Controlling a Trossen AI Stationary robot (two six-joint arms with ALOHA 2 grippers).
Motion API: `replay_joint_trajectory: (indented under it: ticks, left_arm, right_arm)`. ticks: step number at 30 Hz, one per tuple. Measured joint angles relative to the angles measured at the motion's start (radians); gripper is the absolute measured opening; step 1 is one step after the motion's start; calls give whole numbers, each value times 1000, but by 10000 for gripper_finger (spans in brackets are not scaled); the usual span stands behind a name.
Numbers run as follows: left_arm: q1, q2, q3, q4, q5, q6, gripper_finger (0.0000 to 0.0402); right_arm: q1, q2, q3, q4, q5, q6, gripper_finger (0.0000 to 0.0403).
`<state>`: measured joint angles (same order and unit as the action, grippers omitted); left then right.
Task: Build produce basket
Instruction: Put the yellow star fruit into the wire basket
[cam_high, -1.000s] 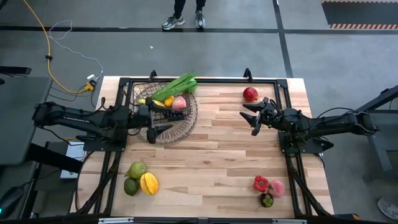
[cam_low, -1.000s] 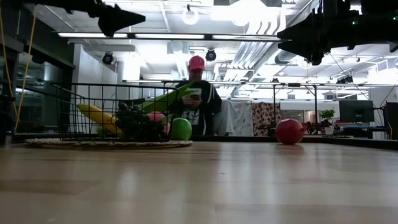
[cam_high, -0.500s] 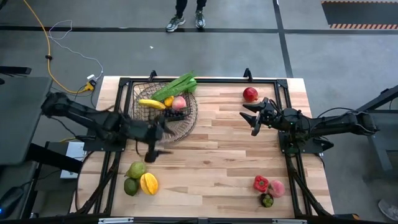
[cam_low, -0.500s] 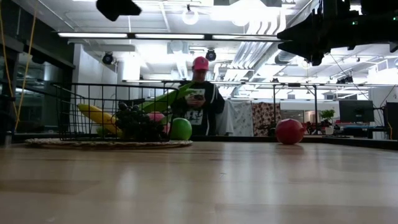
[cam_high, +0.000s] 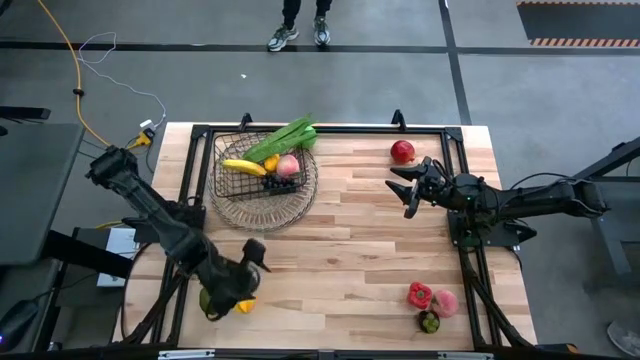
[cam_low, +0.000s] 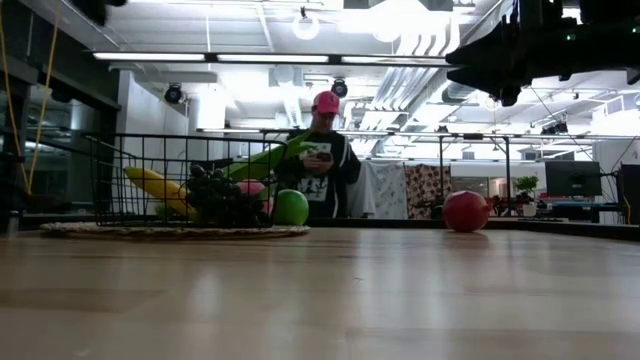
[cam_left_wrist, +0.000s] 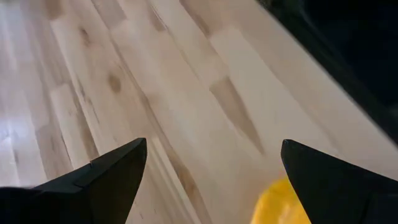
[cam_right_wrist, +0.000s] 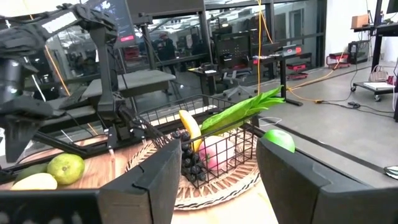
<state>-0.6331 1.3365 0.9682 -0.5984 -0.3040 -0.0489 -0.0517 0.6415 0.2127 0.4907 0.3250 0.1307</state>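
Note:
The dark wire basket (cam_high: 262, 180) stands at the table's far left on a woven mat. It holds a banana, green leafy stalks, and pink, orange and dark purple pieces, which also show in the low view (cam_low: 215, 190) and the right wrist view (cam_right_wrist: 208, 146). My left gripper (cam_high: 252, 263) is open and empty above the near-left fruits, a yellow piece (cam_left_wrist: 283, 202) and a green one (cam_high: 210, 300). My right gripper (cam_high: 404, 190) is open and empty, held above the table near a red round fruit (cam_high: 402, 151).
A red pepper (cam_high: 419, 294), a pink fruit (cam_high: 446, 302) and a dark piece (cam_high: 429, 322) lie at the near right. A black frame (cam_high: 330, 129) runs around the table. A person (cam_low: 322, 160) stands beyond the far edge. Bare wood lies mid-table.
My left gripper has left the basket and swung toward the table's near edge, ending above the yellow and green fruits at the near left. The basket and its contents have stayed in place.

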Motion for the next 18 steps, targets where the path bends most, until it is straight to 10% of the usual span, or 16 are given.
replay_joint_trajectory:
  ticks: [18]
  left_arm:
    - [-169, 257, 65, -208, 41, 96, 360]
  right_arm:
    - [0, 0, 0, -10, 1, 0, 200]
